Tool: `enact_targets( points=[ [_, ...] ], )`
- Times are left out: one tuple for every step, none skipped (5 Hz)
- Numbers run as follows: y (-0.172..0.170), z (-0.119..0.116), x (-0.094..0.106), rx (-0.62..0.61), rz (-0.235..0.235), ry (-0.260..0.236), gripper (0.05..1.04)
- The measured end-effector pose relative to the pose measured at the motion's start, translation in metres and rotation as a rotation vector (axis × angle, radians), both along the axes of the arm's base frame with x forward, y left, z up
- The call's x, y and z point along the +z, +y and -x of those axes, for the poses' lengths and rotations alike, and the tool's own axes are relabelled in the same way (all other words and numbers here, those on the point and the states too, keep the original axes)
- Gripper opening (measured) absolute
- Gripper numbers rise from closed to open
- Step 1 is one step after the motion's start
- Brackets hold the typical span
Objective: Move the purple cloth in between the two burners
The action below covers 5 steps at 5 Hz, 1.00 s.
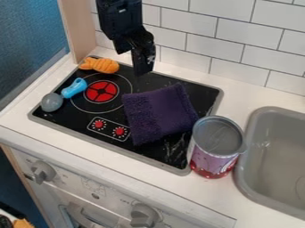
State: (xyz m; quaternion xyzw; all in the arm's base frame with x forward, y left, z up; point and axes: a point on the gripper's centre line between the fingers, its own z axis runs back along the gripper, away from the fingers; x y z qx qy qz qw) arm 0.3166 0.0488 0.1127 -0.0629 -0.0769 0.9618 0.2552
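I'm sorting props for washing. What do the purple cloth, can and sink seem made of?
The purple cloth looks like matte terry towelling, perhaps cotton or microfibre, given its nubby pile. The can seems to be shiny metal, with a raised rim around its grey top. The sink is probably satin plastic, judging by its even grey and rounded edges.

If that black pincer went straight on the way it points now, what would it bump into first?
Probably the purple cloth, near its back edge. The pincer points down toward it, but its height is hard to judge, so it might meet the black stove top just behind the cloth instead.
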Motion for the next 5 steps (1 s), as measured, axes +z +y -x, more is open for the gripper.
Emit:
enact_targets(
  points=[
    [-0.002, 0.002, -0.011, -0.001, 0.009, 0.035, 1.000],
    [-0.026, 0.008, -0.019, -0.085, 0.029, 0.074, 1.000],
    [-0.033, 0.012, -0.031, -0.111, 0.022, 0.127, 1.000],
    [-0.037, 0.013, -0.051, -0.122, 0.023, 0.173, 1.000],
    [-0.044, 0.014, -0.071, -0.146, 0.037, 0.232, 1.000]
  ],
)
